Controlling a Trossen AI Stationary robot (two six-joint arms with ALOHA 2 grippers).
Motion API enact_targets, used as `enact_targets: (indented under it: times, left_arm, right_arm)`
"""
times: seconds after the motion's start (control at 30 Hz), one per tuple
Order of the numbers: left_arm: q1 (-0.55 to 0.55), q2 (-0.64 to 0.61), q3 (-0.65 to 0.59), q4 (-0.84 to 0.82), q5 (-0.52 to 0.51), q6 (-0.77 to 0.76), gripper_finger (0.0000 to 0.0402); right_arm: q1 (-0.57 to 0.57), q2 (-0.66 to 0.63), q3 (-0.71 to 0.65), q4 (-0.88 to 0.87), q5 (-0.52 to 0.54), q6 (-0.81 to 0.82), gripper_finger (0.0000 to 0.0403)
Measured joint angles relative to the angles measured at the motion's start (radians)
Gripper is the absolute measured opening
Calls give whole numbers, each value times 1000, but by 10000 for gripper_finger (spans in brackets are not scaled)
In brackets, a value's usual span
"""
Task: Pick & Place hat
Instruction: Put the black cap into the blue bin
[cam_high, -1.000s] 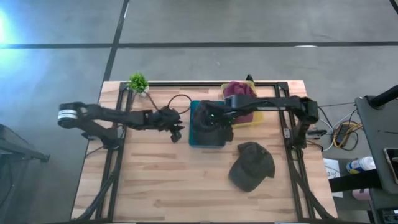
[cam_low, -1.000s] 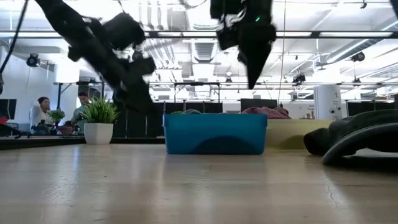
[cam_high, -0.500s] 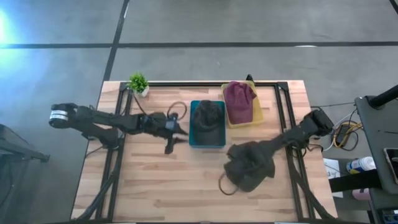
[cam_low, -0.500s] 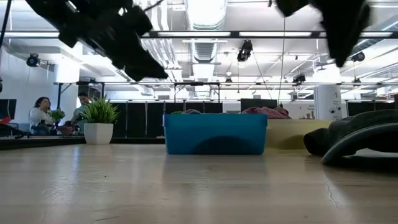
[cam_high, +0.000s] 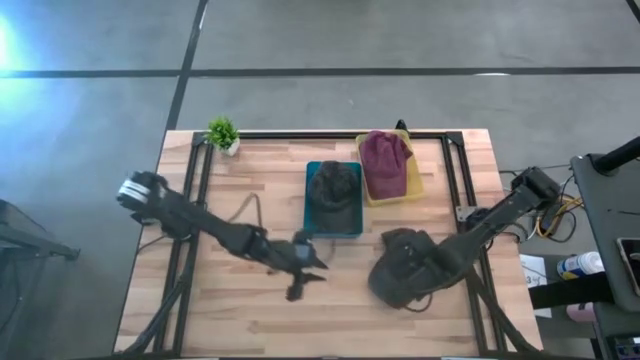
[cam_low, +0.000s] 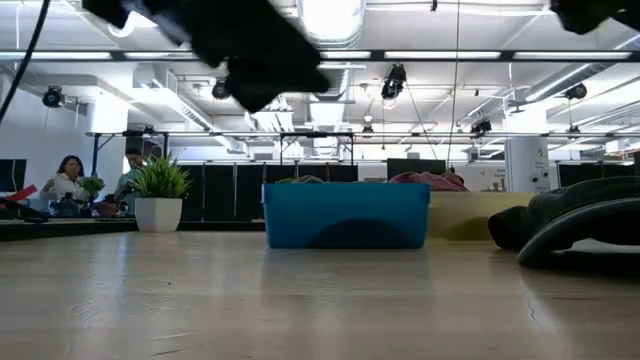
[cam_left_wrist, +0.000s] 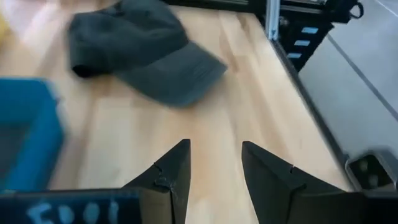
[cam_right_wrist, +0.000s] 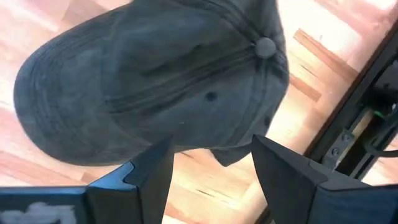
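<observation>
A dark green hat (cam_high: 392, 282) lies crown up on the wooden table at the near right; it also shows in the left wrist view (cam_left_wrist: 140, 46) and low view (cam_low: 585, 225). My right gripper (cam_right_wrist: 211, 142) hangs open above it, pointing down, fingers clear of the cloth; from above it is over the hat (cam_high: 425, 265). My left gripper (cam_left_wrist: 214, 149) is open and holds nothing, in front of the blue bin (cam_high: 333, 225), pointing toward the hat (cam_high: 312, 268). Another dark hat (cam_high: 333, 188) lies in the bin.
A yellow tray (cam_high: 412, 185) with a maroon hat (cam_high: 385, 160) stands behind the blue bin's right side. A small potted plant (cam_high: 222, 132) stands at the far left. A black frame rail (cam_high: 470, 250) runs along the table's right side. Bare wood lies along the near edge.
My right gripper has swung from above the blue bin toward the table's near right, rolled about its axis, and now hangs over the green hat. My left gripper has gone from the bin's left side toward the near edge and the right, ending in front of the bin.
</observation>
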Motion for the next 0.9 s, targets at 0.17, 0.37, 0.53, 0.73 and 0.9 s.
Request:
enact_targets:
  times: [0.17, 0.37, 0.53, 0.73, 0.9]
  left_arm:
    - [-53, 183, 230, -37, -39, -83, 138]
    - [-90, 401, 517, -162, -103, -110, 138]
    - [-94, 576, 761, -311, -191, -104, 138]
    - [-93, 722, 967, -389, -256, -54, 138]
    - [-89, 777, 1058, -384, -296, -43, 138]
  right_arm:
    - [36, -122, -139, 50, 23, 128, 212]
    - [49, -158, -253, 97, 18, 193, 212]
    - [49, -158, -284, 94, 69, 262, 212]
    - [49, -163, -313, 90, 104, 252, 212]
    - [49, -186, -353, 100, 103, 249, 212]
